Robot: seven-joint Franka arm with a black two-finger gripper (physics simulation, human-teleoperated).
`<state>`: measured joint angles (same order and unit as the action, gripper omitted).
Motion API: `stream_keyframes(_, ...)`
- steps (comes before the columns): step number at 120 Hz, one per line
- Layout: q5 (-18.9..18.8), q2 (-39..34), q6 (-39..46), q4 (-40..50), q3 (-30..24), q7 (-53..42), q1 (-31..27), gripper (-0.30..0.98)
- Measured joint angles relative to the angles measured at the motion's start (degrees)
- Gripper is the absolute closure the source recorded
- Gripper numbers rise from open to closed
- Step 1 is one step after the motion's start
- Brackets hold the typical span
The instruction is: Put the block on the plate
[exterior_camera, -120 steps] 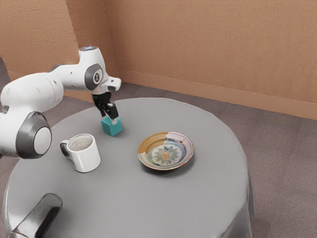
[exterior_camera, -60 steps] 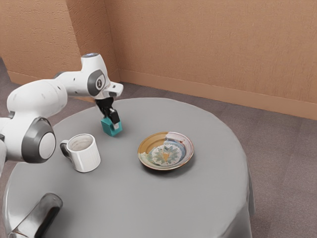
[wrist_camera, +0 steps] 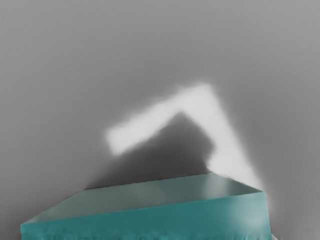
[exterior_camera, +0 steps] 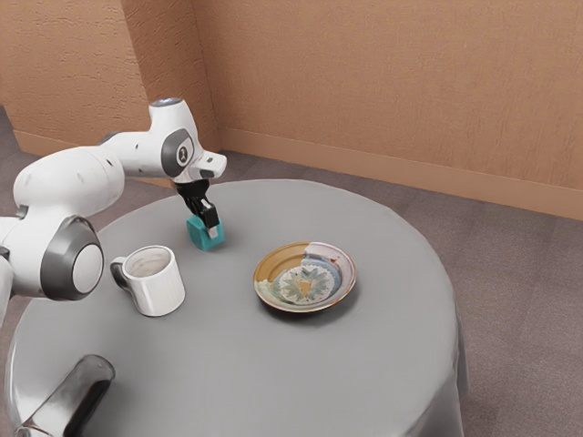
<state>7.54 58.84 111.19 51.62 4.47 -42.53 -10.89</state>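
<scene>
**Teal block stood on the table under the gripper**

The teal block sat on the gray-clothed round table, at the gripper's tips; whether the gripper had clenched it, I couldn't tell. The white mug and patterned plate stood near.

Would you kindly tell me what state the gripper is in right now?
Gripper: at the teal block, but whether it is open or closed on it cannot be told.

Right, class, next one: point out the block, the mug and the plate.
Block (wrist_camera: 150, 217): wrist view, its teal side face.
Mug (exterior_camera: 161, 289): exterior view, the front of its white body.
Plate (exterior_camera: 305, 285): exterior view, its patterned middle.
</scene>
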Motion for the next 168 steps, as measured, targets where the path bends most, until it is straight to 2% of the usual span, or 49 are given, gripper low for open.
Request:
stream_keyframes(36, -0.3, -0.8, -1.7, -2.6, -0.1, -0.3, 0.4, 0.29)
stream_keyframes(45, -0.4, -3.7, -2.5, -2.0, -0.2, -0.3, 4.0, 0.30)
stream_keyframes(63, -0.5, -10.8, -3.4, 6.1, -0.3, 0.6, 14.8, 0.30)
stream_keyframes(78, -0.4, -13.3, -1.5, 12.3, -1.5, 2.0, 19.4, 0.31)
stream_keyframes(98, -0.1, -15.8, 2.0, 19.0, -2.9, 3.8, 20.6, 0.31)
stream_keyframes(121, 0.8, -15.8, 5.5, 20.9, -3.1, 5.3, 20.6, 0.31)
stream_keyframes(143, 1.1, -15.9, 7.0, 21.1, -3.1, 6.4, 20.6, 0.14)
stream_keyframes(158, 1.1, -16.4, 7.3, 21.1, -2.9, 7.0, 20.7, 0.08)
stream_keyframes(168, 0.8, -19.4, 6.9, 21.3, -2.8, 7.4, 20.7, 0.05)
